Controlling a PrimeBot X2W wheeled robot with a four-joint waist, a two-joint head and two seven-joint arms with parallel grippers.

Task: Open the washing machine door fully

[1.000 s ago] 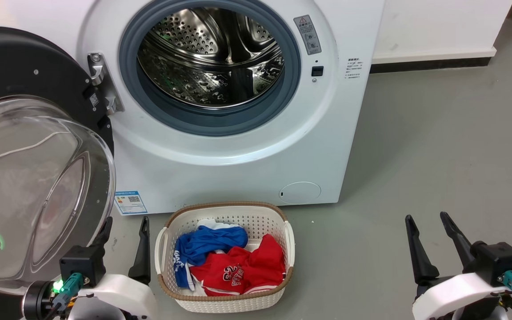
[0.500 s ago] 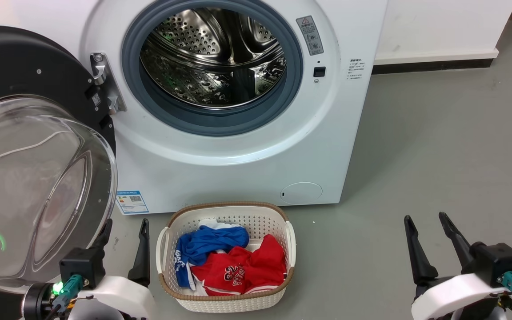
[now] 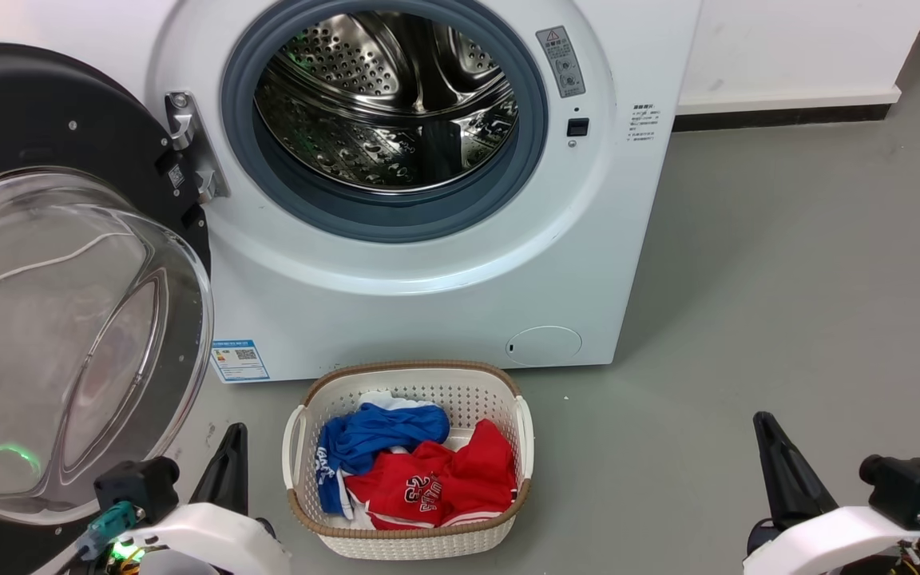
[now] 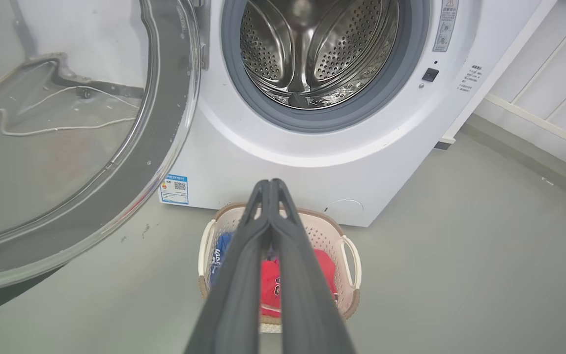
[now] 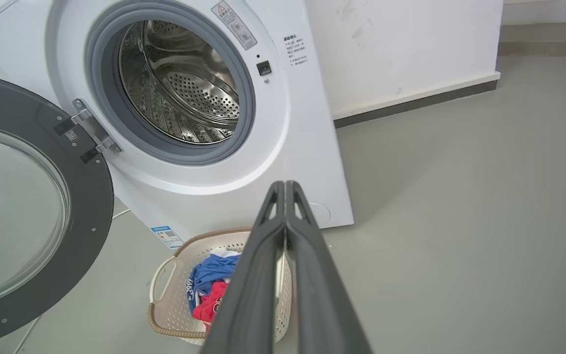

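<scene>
the washing machine door (image 3: 61, 303) hangs at the left of the head view, swung well away from the white machine (image 3: 428, 263) on the metal hinge (image 3: 188, 148). its inner side is turned out into the room, so the clear glass bowl bulges toward the lower left of the frame and the black ring shows behind it at the upper left. the steel drum opening (image 3: 384, 104) with its grey seal is fully exposed at the top centre, and nothing crosses it. by the look of it the job is done or very nearly so. whether the hinge has any travel left cannot be told from these angles, so at most a last nudge outward on the door's rim may remain. below the machine front, a white basket (image 3: 412, 369) with a brown rim sits on the grey floor (image 3: 787, 279) holding red and blue clothes, just in front of the small round flap (image 3: 544, 346). the left gripper (image 3: 233, 438) sits at the lower left, near the bottom edge of the glass bowl but apart from it, and the right gripper (image 3: 763, 427) at the lower right over bare floor. each wrist view shows its two fingers (image 4: 243, 275) pressed together to the tips, with nothing between them.
</scene>
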